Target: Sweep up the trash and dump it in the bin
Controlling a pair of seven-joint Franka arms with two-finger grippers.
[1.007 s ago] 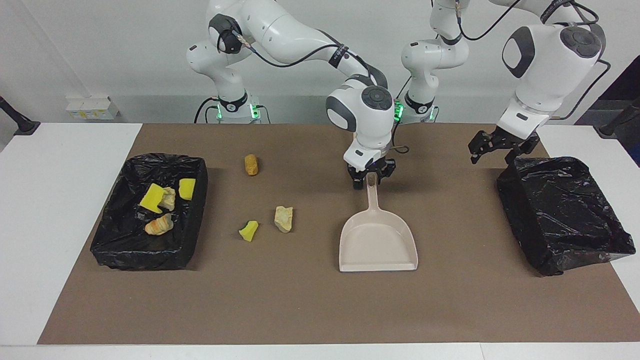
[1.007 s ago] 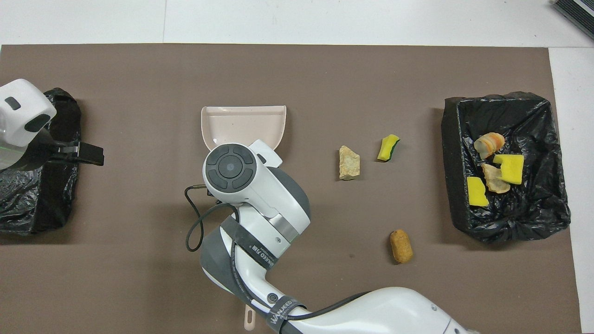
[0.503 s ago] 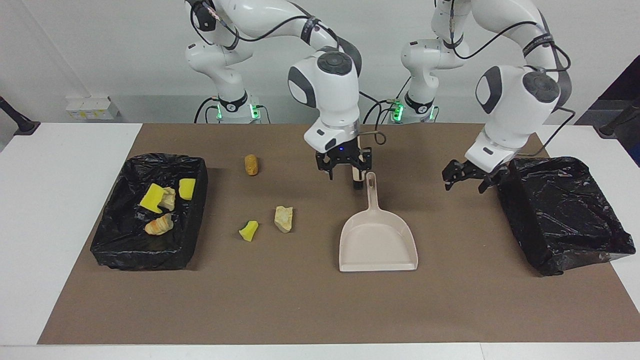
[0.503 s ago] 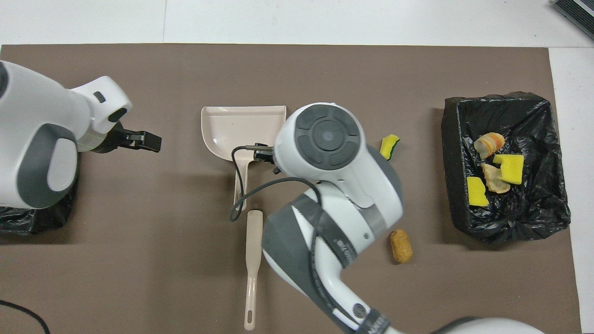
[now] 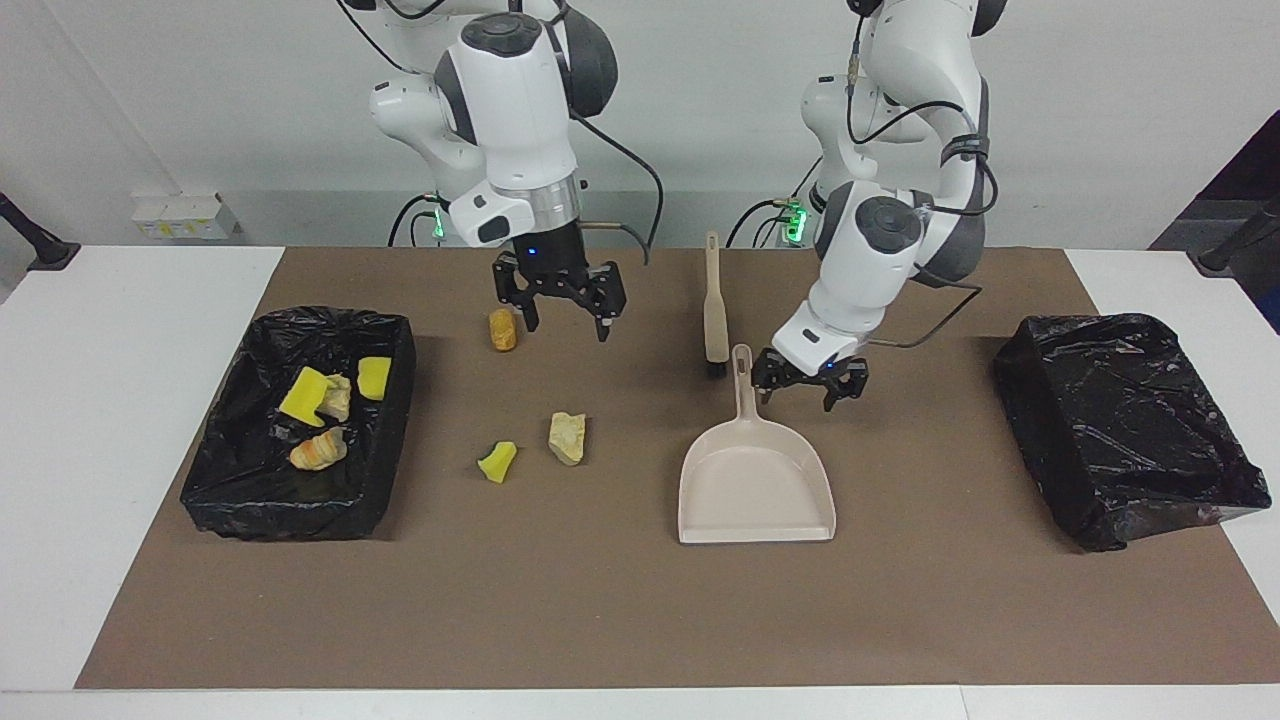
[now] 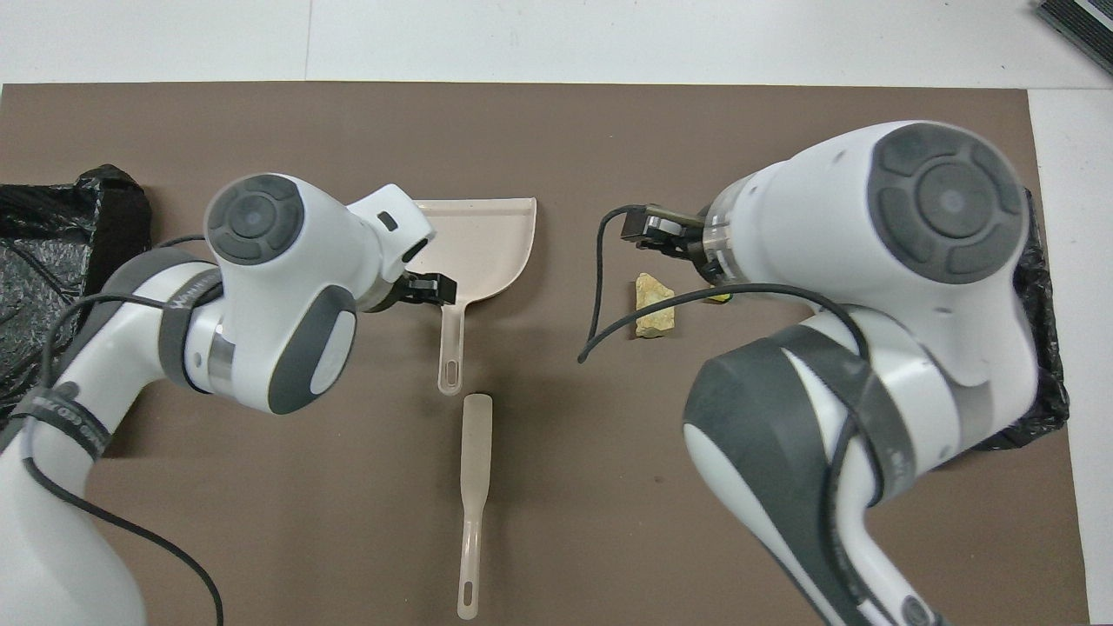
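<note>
Nearest the robots lies the brush (image 5: 713, 300), one only, flat on the brown mat (image 5: 600, 620) with its handle toward the robots, and nothing grips it. Beside it, toward the right arm's end, the right gripper (image 5: 559, 305) hangs in the air with its fingers spread apart and empty; the orange-brown scrap (image 5: 502, 329) lies just beside one fingertip and lower, untouched. The left gripper (image 5: 809, 385) hangs above the mat with its fingers also apart and holding nothing, just beside the handle of the single dustpan (image 5: 756, 480), whose mouth faces away from the robots. I cannot tell whether a fingertip touches that handle. Seven scraps in all: three loose on the mat and four in a bin. Of the loose ones, the orange-brown piece is nearest the robots; farther out, below the right gripper's fingers, lie a beige lump (image 5: 567, 438) and a yellow wedge (image 5: 497, 462) close together. There are two black-lined bins. The bin at the right arm's end (image 5: 230, 480) holds two yellow wedges (image 5: 303, 396), one beige lump and one orange-brown curl (image 5: 318, 450). The bin at the left arm's end (image 5: 1130, 430) shows only its black liner. From overhead the right arm's bulk covers most of the filled bin and the loose yellow wedge.
</note>
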